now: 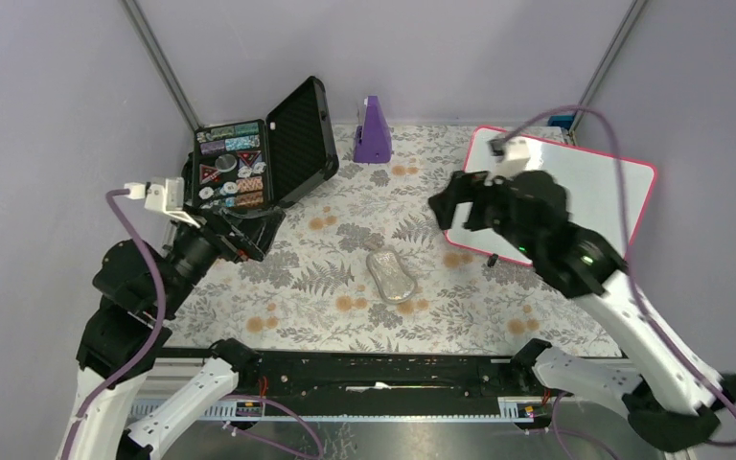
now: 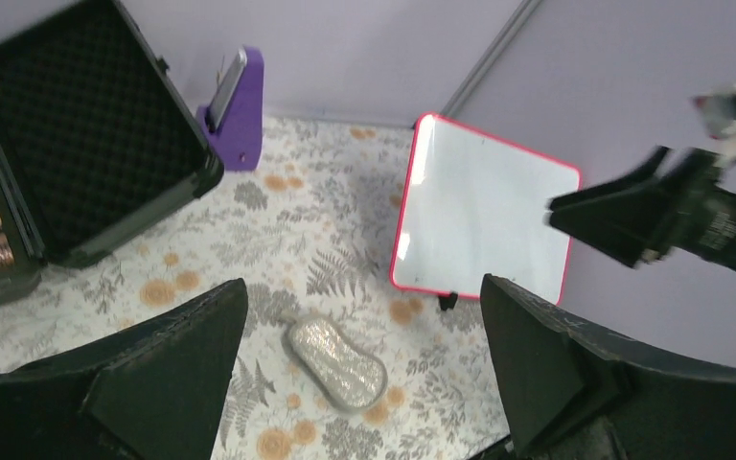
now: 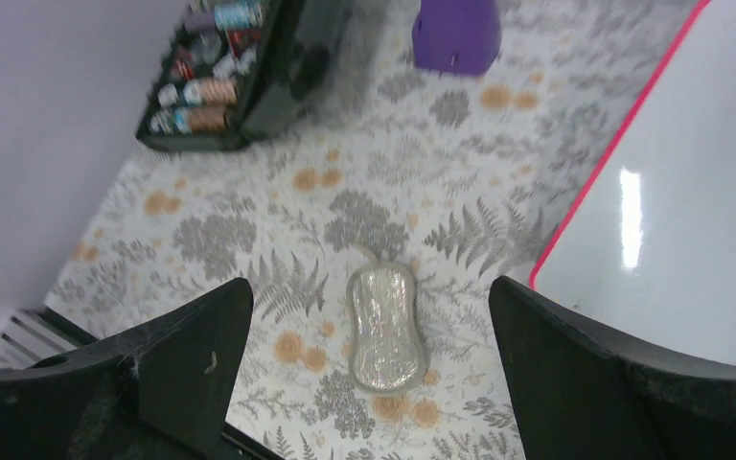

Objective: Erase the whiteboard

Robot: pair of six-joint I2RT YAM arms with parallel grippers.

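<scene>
On the bench [image 1: 307,287], sponge [image 1: 390,276] lies loose; whiteboard [image 1: 594,182] looks clean, probably done. Left hand [image 2: 362,287] and right hand [image 1: 460,213] gape, grasping nothing.

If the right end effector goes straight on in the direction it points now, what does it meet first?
Probably the grey sponge, lying on the floral cloth in the middle of the wrist view of the open right end effector; depth is unclear.
</scene>
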